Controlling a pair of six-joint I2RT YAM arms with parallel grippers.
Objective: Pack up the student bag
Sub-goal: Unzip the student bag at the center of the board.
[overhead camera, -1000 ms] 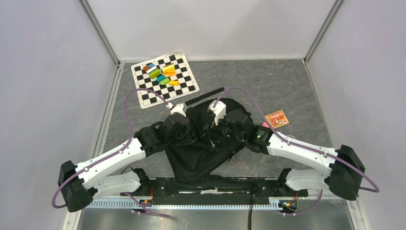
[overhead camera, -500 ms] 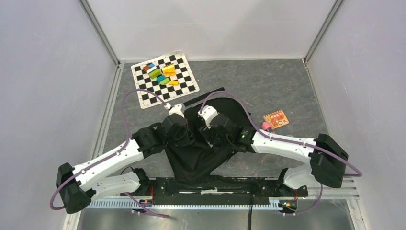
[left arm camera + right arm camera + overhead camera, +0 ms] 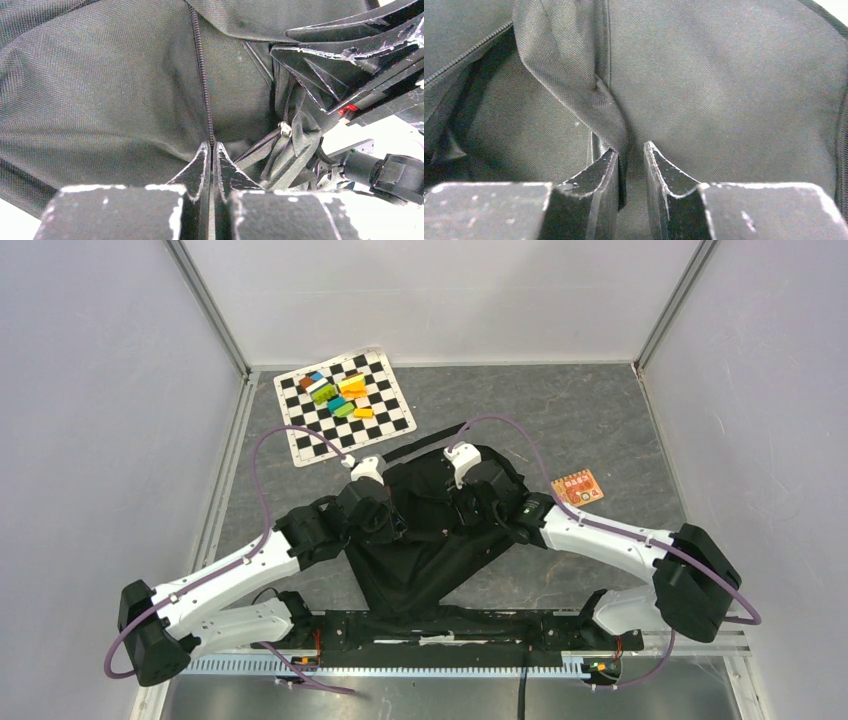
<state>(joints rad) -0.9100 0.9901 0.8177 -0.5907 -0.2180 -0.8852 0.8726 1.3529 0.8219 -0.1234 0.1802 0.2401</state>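
Student bag [image 3: 415,550] lies crumpled at the middle of the counter [image 3: 560,410], between the two arms and close to their bases. Since half a second ago the right wrist has swung away from the left one, toward the far right part of the bag. The left arm has kept its pose.

The left gripper [image 3: 211,150] has its fingers pressed together on the bag's zip seam [image 3: 202,75], which runs straight down into the tips. One metal zip slider [image 3: 285,131] sits just to its right. The right gripper [image 3: 631,147] has drawn its fingers in. Only a narrow gap now shows between them. One fold of black fabric [image 3: 574,85] hangs into that gap against one finger, and I cannot tell whether it is pinched.

By count there is one bag, with two grippers at it. One black strap [image 3: 428,445] reaches out from its far edge. One small orange card [image 3: 578,487] lies to the right, near the right arm. One checkered mat [image 3: 320,440] lies at the far left. It carries a cluster of small coloured blocks [image 3: 338,395] packed too tightly to count.
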